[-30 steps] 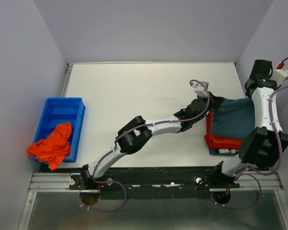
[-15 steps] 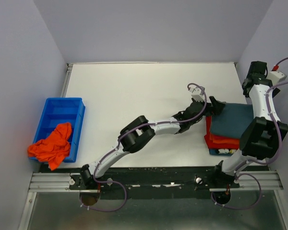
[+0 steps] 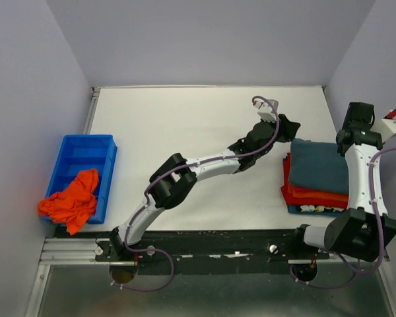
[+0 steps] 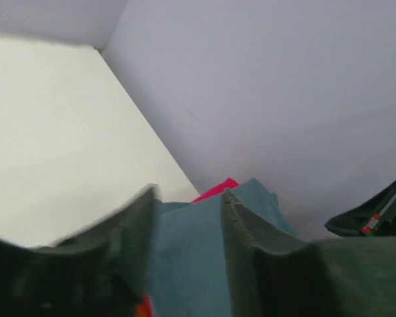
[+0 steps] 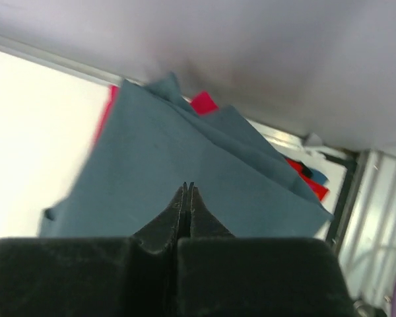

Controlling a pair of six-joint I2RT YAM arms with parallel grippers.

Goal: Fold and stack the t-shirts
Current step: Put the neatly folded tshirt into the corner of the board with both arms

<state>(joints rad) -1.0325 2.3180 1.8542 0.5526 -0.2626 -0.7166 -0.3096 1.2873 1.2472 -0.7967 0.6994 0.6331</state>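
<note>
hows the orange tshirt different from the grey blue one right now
The orange t-shirt is crumpled in a heap; the grey-blue t-shirt is folded flat. The orange one hangs over the rim of the blue bin at the left; the grey-blue one lies on top of a stack of folded shirts at the right. Both are plain, single-coloured cloth.

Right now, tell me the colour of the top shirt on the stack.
The top shirt is slate grey-blue, clearest in the right wrist view.

2 orange t-shirts [image 3: 69,201], 1 grey-blue t-shirt [image 3: 320,165] — 1 blue bin [image 3: 86,148] — 2 arms [image 3: 204,164] [image 3: 364,178]
</note>
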